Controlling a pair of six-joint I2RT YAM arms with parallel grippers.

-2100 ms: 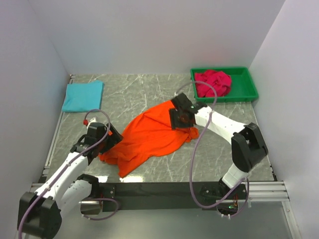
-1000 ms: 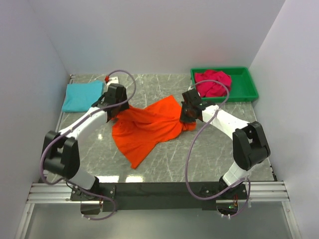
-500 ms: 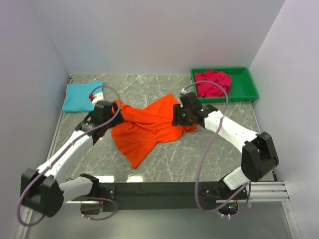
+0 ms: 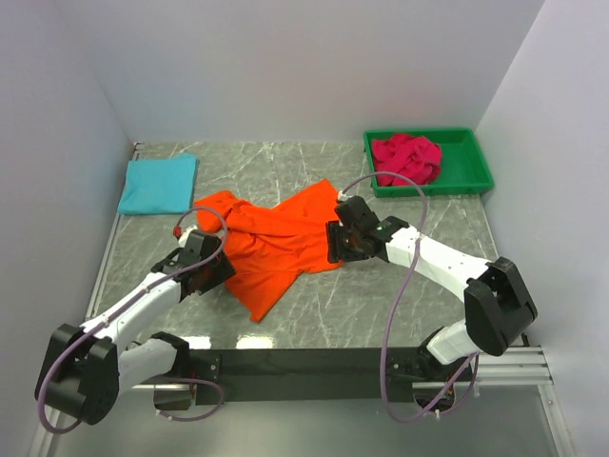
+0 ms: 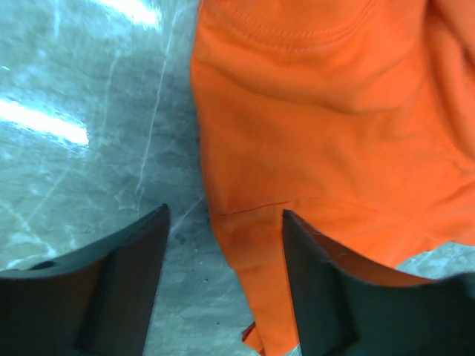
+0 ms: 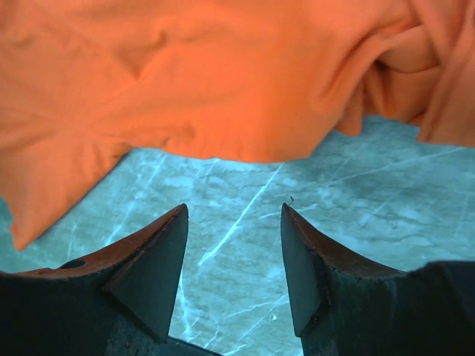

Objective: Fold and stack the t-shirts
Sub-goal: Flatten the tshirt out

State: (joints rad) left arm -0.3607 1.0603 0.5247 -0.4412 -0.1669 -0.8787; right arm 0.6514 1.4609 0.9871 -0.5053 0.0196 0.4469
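Student: Hazard, with orange shirt (image 4: 276, 243) crumpled on table (image 4: 381, 305)?
Tutor: Both sets of jaws spread, empty; left gripper (image 5: 223, 215) over shirt's edge, right gripper (image 6: 234, 211) just beside its hem. Pinching one layer unevenly likely drags cloth askew, spoiling the fold.

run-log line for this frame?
orange tee: unfolded, mid-table | left gripper: open over it | right gripper: open | blue tee: folded, far left | pink tee: in green bin
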